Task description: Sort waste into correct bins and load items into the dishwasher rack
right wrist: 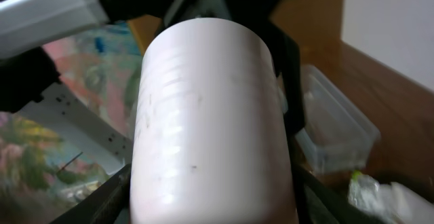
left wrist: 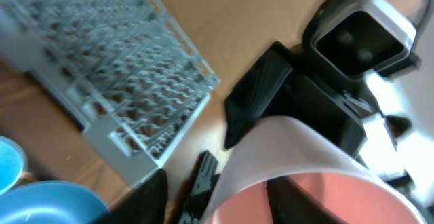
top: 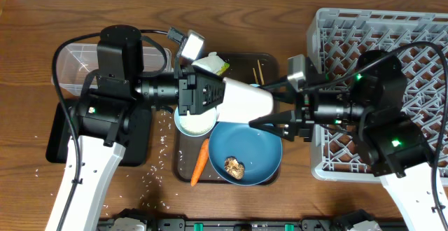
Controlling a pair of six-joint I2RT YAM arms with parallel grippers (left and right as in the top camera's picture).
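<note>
Overhead: the small pinkish cup [top: 246, 102] hangs sideways above the large blue dish [top: 245, 150], left gripper [top: 222, 98] opening at its rim end, right gripper [top: 269, 112] closed on its base.

Left wrist: one finger sits inside the cup's rim [left wrist: 308, 183].

Right wrist: the cup [right wrist: 210, 122] fills the view, fingers gripping it from both sides. It looks light, rigid and smooth, so grip mid-wall.

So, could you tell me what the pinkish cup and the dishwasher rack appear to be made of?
The pinkish cup looks like smooth matte plastic or glazed ceramic: pale outside, pinker inside, faint ridges and no sharp glare; which one is unclear. The dishwasher rack looks like moulded grey plastic, an open lattice with a dull finish.
</note>
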